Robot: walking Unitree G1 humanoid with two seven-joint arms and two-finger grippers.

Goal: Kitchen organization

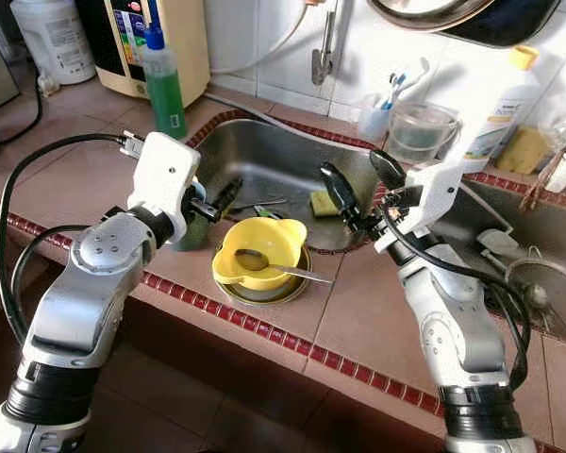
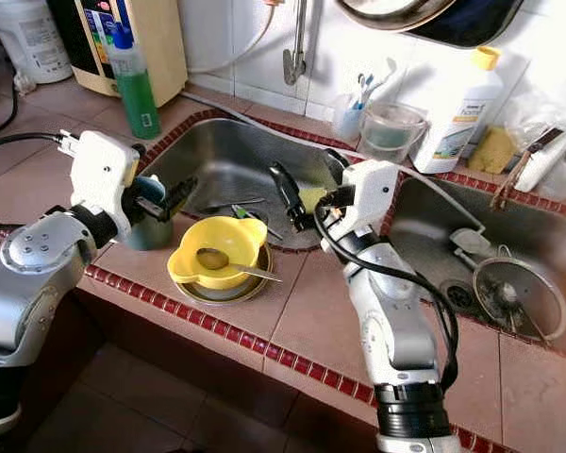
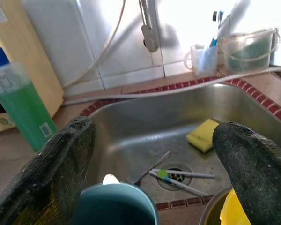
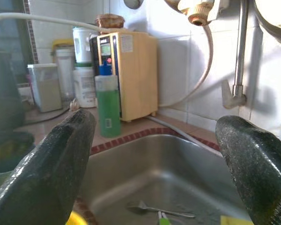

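In the head views, the left gripper [image 2: 160,200] hovers by the steel sink's left rim, its black fingers spread wide around a teal cup [image 2: 151,229] that stands just left of the yellow bowl [image 1: 258,247]. That bowl rests in a metal dish [image 1: 264,288] with a spoon [image 1: 281,268] lying across it. The right gripper [image 1: 358,193] hovers over the steel sink's [image 1: 264,160] right rim, jaws apart and empty. A yellow sponge [image 1: 323,203] and cutlery lie in the basin.

The left wrist view has the fingers [image 3: 51,173] parted on either side of the cup's rim [image 3: 114,204], not clearly touching it, with a green soap bottle [image 3: 23,112] at the sink's far corner.

The right wrist view shows its fingers [image 4: 42,173] held wide apart above the basin.
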